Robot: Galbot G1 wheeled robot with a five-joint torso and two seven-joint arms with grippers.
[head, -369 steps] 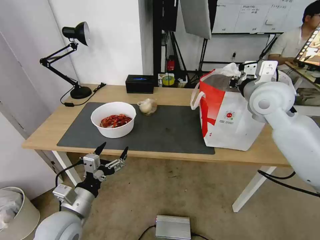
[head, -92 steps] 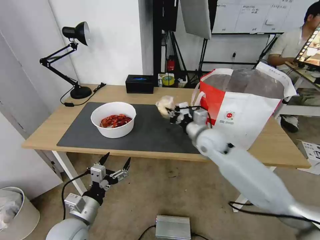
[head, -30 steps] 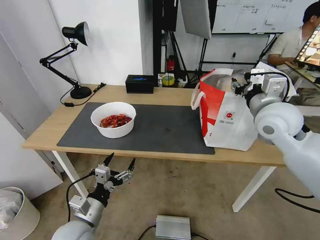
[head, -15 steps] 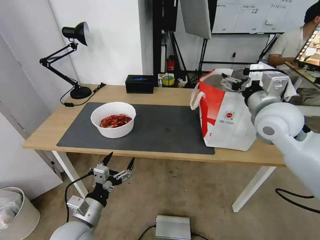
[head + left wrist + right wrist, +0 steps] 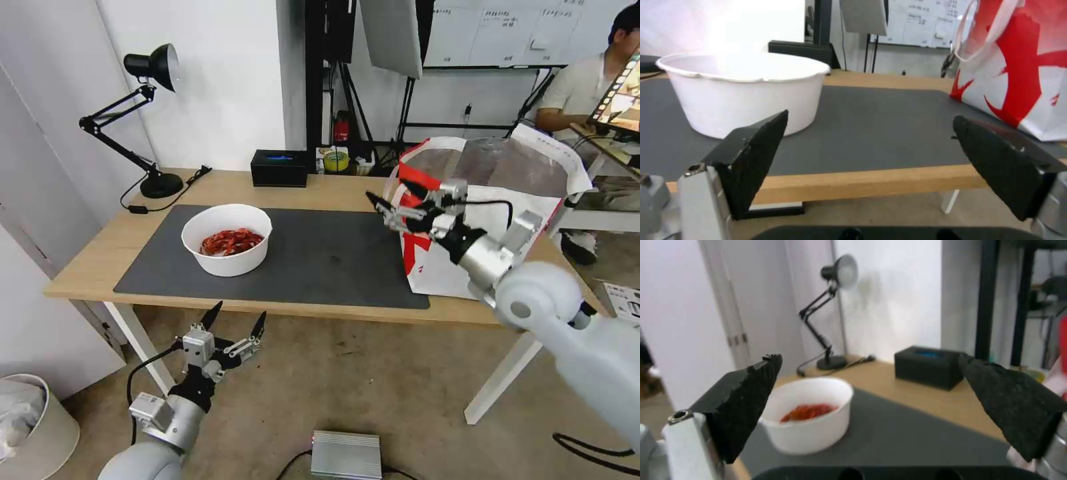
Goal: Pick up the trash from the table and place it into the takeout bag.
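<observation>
A white round bowl of red shells sits on the left part of the dark grey mat; it appears too in the left wrist view as the bowl and in the right wrist view as the bowl. The white-and-red takeout bag stands at the table's right end, mouth open, foil lining showing. My right gripper hovers open and empty above the mat, just left of the bag, pointing toward the bowl. My left gripper is held open in front of the table's front edge.
A black box sits along the table's back edge and a tape roll behind the table, with a black desk lamp at the back left. A grey bin stands on the floor at left, a metal box on the floor in front.
My right gripper has come out of the bag's mouth and swung left and down over the mat, open and empty. The small clear bag it carried earlier is gone from view.
</observation>
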